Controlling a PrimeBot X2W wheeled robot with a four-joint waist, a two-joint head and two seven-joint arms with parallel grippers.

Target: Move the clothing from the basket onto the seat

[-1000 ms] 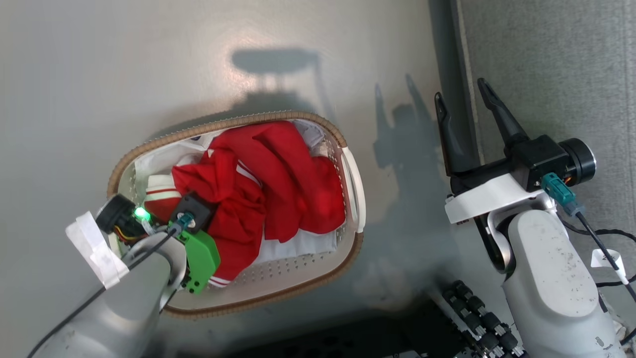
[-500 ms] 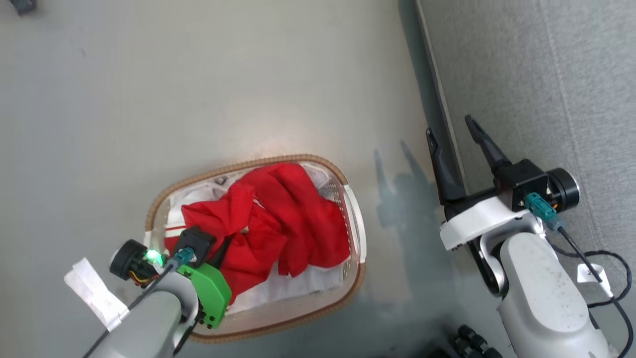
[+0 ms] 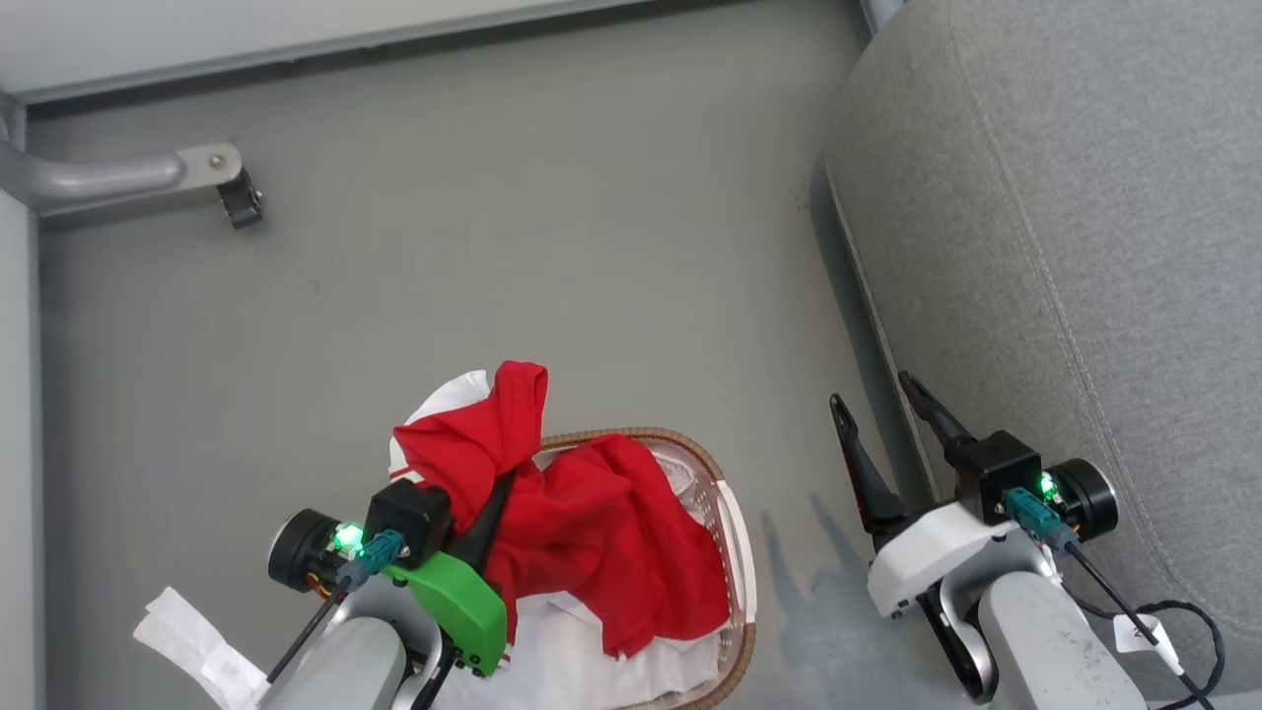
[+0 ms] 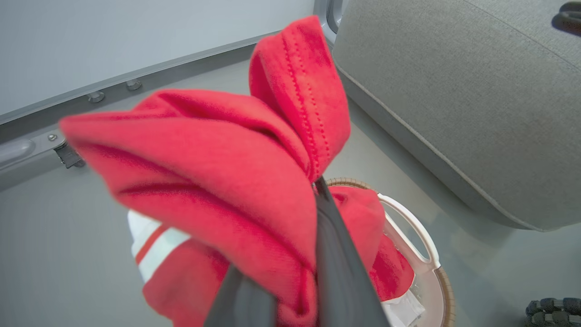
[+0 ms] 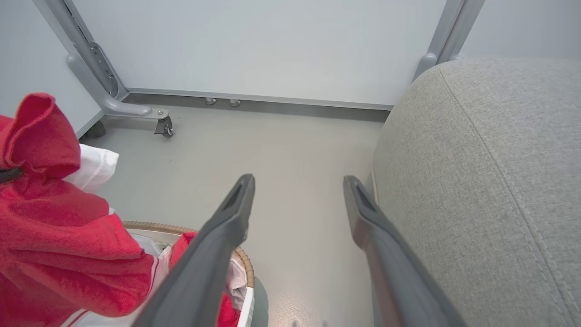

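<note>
The red clothing (image 3: pixel 592 532) is partly lifted out of the white basket (image 3: pixel 737 537), and a bunch of it rises above the brown rim. My left gripper (image 3: pixel 505 483) is shut on that bunch; in the left wrist view its fingers (image 4: pixel 336 254) pinch a red fold (image 4: pixel 218 168) with a white-striped cuff hanging below. The rest of the clothing lies in the basket over the white liner. My right gripper (image 3: pixel 872 390) is open and holds nothing, hovering between the basket and the grey seat (image 3: pixel 1085 247). The right wrist view shows the gripper (image 5: pixel 298 179), the seat (image 5: pixel 476 181) and the clothing (image 5: pixel 50 245).
A grey metal frame leg with a caster (image 3: pixel 237 202) stands at the far left beside a pale wall panel (image 3: pixel 246 25). Grey floor (image 3: pixel 542 247) lies between the basket and the wall. A black cable (image 3: pixel 1163 611) trails by my right arm.
The head camera has tilted up, bringing the wall and the seat's corner into view. My left gripper has raised a bunch of red clothing above the basket rim. The right gripper stays open.
</note>
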